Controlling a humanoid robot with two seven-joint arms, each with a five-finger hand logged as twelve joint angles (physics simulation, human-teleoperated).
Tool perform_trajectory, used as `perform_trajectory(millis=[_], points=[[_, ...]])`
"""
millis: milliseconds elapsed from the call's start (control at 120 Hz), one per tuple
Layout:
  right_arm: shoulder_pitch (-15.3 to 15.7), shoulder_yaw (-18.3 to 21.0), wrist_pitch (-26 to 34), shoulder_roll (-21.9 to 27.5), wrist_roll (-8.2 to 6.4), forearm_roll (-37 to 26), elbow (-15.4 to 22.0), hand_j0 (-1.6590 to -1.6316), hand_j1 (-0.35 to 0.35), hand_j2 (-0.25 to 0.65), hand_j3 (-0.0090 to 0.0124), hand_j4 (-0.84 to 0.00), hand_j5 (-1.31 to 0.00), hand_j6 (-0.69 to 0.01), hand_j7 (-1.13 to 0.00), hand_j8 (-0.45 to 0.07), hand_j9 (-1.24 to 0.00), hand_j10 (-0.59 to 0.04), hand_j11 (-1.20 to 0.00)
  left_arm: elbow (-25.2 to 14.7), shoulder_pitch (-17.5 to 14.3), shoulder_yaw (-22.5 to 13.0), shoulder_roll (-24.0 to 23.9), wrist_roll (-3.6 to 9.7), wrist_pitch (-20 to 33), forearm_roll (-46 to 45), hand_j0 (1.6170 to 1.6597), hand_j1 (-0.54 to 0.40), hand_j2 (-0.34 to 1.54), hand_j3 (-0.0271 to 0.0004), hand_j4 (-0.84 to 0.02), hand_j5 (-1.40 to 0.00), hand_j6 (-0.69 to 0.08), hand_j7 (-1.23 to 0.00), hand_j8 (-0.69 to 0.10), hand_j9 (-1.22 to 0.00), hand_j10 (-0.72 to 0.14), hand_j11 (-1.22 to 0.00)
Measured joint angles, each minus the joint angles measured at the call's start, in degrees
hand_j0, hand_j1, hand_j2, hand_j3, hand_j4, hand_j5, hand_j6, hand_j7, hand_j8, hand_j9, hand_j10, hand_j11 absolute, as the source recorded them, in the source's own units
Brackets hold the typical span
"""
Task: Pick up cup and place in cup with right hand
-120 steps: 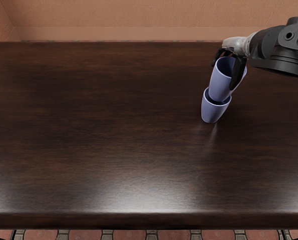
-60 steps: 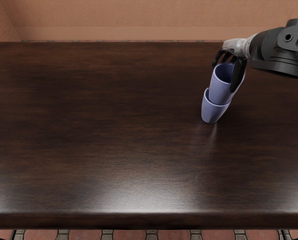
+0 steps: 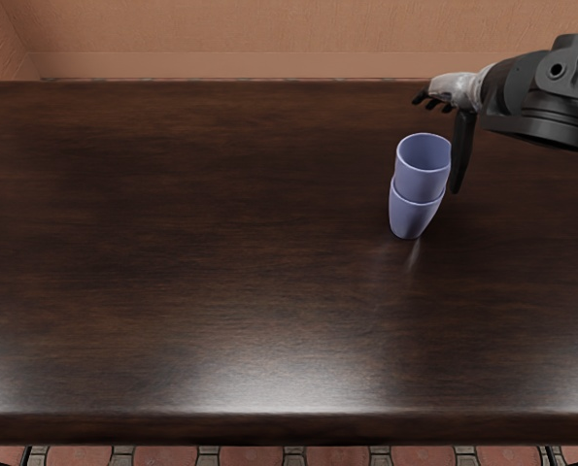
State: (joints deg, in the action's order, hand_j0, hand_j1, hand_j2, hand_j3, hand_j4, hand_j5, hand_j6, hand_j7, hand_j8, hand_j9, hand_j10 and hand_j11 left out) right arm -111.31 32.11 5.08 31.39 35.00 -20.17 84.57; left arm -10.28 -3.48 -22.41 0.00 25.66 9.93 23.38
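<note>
Because the upper cup [image 3: 422, 184] is seated inside the lower cup [image 3: 411, 221], the placing step is judged to be complete or nearly so, with only clearance of the hand to be carried out. Both cups are stood on the table [image 3: 221, 252], toward its right side, and the rim of the upper one is presented upward. The right hand [image 3: 456, 90] is opened wide and nothing is held by it: the fingers are extended above and behind the rim, and the thumb [image 3: 461, 160] is pointed downward just beside the upper cup's wall. Whether that wall is touched by the thumb cannot be determined from the head view. The chief hazard is assigned to withdrawal. Should the hand be swept sideways toward the cups, the upper wall could be struck by the thumb and the stack tipped, since its height is increased by nesting and its base is narrow. Should the hand be lifted while the thumb is caught on the cup (a handle, if fitted, may be hidden from view), the upper cup could be dragged out of the lower. Retraction should therefore be made slowly, away from the stack, with the fingers kept spread until clearance is confirmed.
</note>
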Motion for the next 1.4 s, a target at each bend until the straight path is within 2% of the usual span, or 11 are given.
perform_trajectory(millis=[167, 333, 475, 567, 642, 708, 800, 875, 1008, 1183, 1400], points=[[-0.5, -1.6, -2.3, 0.1, 0.0, 0.7, 0.1, -1.658, -0.284, -0.011, 0.0, -0.058, -0.07, -0.058, -0.07, -0.057, -0.07, -0.058, -0.07, 0.0, 0.6, 0.0, 0.0, 0.0, 0.0, 0.0, 1.6581, 0.349, 0.0, 0.0, 0.0, 0.0, 0.0, 0.0, 0.0, 0.0, 0.0, 0.0], [2.5, -8.2, -5.9, 0.1, 0.0, 2.9, -1.2, -1.658, -0.3, -0.008, 0.0, -0.043, -0.05, -0.044, -0.05, -0.043, -0.05, -0.043, -0.05, 0.0, 1.4, 0.0, 0.0, 0.0, 0.0, 0.0, 1.6581, 0.349, 0.0, 0.0, 0.0, 0.0, 0.0, 0.0, 0.0, 0.0, 0.0, 0.0], [9.7, -18.5, -9.3, 1.4, 0.0, 4.3, -2.2, -1.6581, -0.306, -0.007, 0.0, -0.038, -0.05, -0.039, -0.05, -0.038, -0.05, -0.038, -0.05, 0.0, 1.5, 0.0, 0.0, 0.0, 0.0, 0.0, 1.6581, 0.349, 0.0, 0.0, 0.0, 0.0, 0.0, 0.0, 0.0, 0.0, 0.0, 0.0], [15.6, -27.3, -11.5, 2.5, 0.0, 5.0, -2.1, -1.6581, -0.309, -0.006, 0.0, -0.036, -0.04, -0.037, -0.04, -0.036, -0.04, -0.036, -0.04, -0.1, 1.8, 0.0, 0.0, 0.0, 0.0, 0.0, 1.6581, 0.349, 0.0, 0.0, 0.0, 0.0, 0.0, 0.0, 0.0, 0.0, 0.0, 0.0], [18.9, -33.5, -13.7, 3.6, 0.0, 6.3, -1.0, -1.6581, -0.31, -0.006, 0.0, -0.035, -0.04, -0.036, -0.04, -0.035, -0.04, -0.035, -0.04, -0.1, 1.8, 0.0, 0.0, 0.0, 0.0, 0.0, 1.6581, 0.349, 0.0, 0.0, 0.0, 0.0, 0.0, 0.0, 0.0, 0.0, 0.0, 0.0], [21.7, -38.5, -18.7, 5.1, 0.0, 10.5, -0.2, -1.6581, -0.309, -0.006, 0.0, -0.035, -0.04, -0.036, -0.04, -0.036, -0.04, -0.035, -0.04, -0.1, 1.8, 0.0, 0.0, 0.0, 0.0, 0.0, 1.6581, 0.349, 0.0, 0.0, 0.0, 0.0, -0.001, 0.0, 0.0, 0.0, 0.0, 0.0], [28.9, -48.2, -26.7, 7.9, 0.0, 17.6, 3.0, -1.6581, -0.306, -0.007, 0.0, -0.037, -0.05, -0.038, -0.05, -0.037, -0.05, -0.037, -0.05, -0.1, 1.8, 0.0, 0.0, 0.0, 0.0, 0.0, 1.6581, 0.349, 0.0, 0.0, 0.0, 0.0, 0.0, 0.0, 0.0, 0.0, 0.0, 0.0], [33.3, -52.7, -32.8, 12.0, 0.0, 24.7, 6.2, -1.6581, -0.304, -0.008, 0.0, -0.039, -0.05, -0.04, -0.05, -0.039, -0.05, -0.039, -0.05, -0.1, 1.7, 0.0, 0.0, 0.0, 0.0, 0.0, 1.6581, 0.349, 0.0, 0.0, -0.001, 0.0, -0.001, 0.0, -0.001, 0.0, -0.001, 0.0], [38.8, -55.7, -38.1, 21.7, 0.0, 36.0, 9.8, -1.6581, -0.287, -0.01, 0.0, -0.053, -0.07, -0.053, -0.07, -0.053, -0.07, -0.052, -0.07, -0.1, 1.7, 0.0, 0.0, 0.0, 0.0, 0.0, 1.6581, 0.349, 0.0, 0.0, 0.0, 0.0, -0.001, 0.0, 0.0, 0.0, 0.0, 0.0], [45.5, -56.2, -39.7, 35.7, 0.0, 41.9, 10.9, -1.6581, -0.281, -0.011, 0.0, -0.057, -0.07, -0.057, -0.07, -0.057, -0.07, -0.057, -0.07, -0.1, 1.7, 0.0, 0.0, 0.0, 0.0, 0.0, 1.6581, 0.349, 0.0, -0.0001, 0.0, 0.0, 0.0, 0.0, 0.0, 0.0, 0.0, 0.0], [48.0, -55.6, -40.1, 41.4, 0.0, 43.5, 10.8, -1.6581, -0.294, -0.01, 0.0, -0.044, -0.06, -0.043, -0.06, -0.044, -0.06, -0.045, -0.06, -0.4, 1.8, 0.0, 0.0, -0.01, 0.0, 0.0, 1.6581, 0.349, 0.0, -0.0001, 0.0, 0.0, 0.0, 0.0, 0.0, 0.0, 0.0, 0.0]])
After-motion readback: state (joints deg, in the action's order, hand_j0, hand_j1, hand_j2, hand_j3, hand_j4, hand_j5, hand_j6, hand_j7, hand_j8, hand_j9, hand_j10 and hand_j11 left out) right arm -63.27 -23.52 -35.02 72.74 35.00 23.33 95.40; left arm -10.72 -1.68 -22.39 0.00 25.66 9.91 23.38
